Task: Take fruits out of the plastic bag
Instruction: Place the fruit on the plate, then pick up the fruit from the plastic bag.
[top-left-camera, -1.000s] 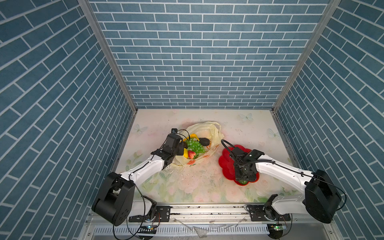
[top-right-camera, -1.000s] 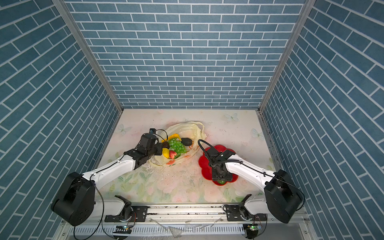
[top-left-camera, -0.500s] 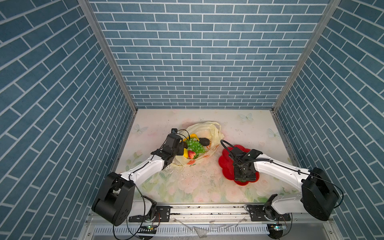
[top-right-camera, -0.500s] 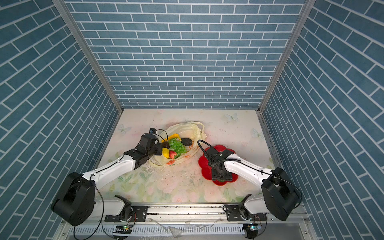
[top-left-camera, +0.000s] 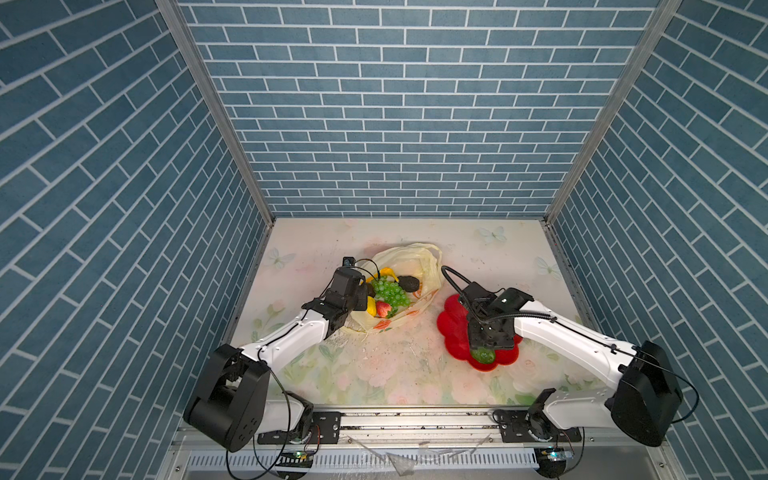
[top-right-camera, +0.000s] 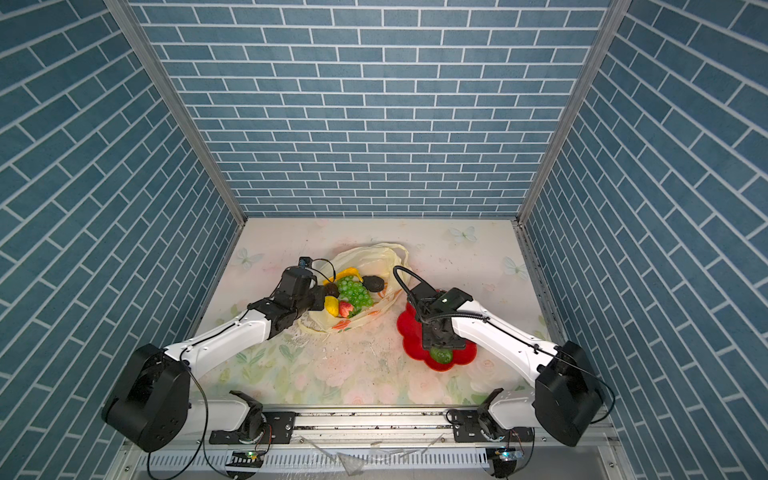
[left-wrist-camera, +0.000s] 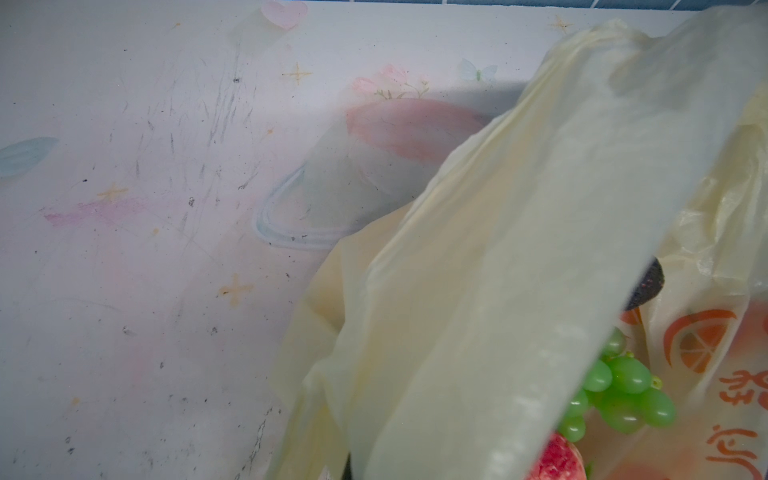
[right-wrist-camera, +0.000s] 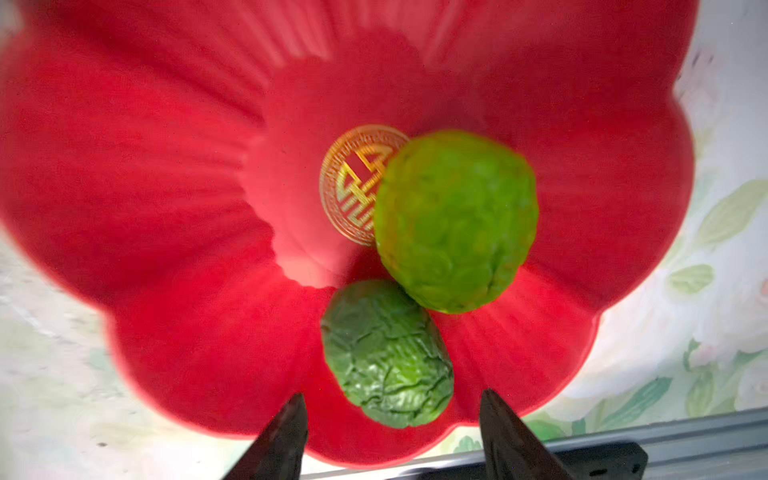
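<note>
Jaws wide and empty, the right gripper (right-wrist-camera: 390, 395) should lift straight off the bumpy green toy fruits (right-wrist-camera: 455, 220) beneath it on the red flower-shaped plate (right-wrist-camera: 166, 208); the left gripper (top-left-camera: 360, 296) pinches the crinkly cream plastic bag (top-left-camera: 419, 259)

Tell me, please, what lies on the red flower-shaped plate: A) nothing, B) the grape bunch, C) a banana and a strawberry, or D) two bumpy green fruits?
D: the right wrist view shows a lighter bumpy fruit and a darker bumpy fruit on the red plate.
</note>
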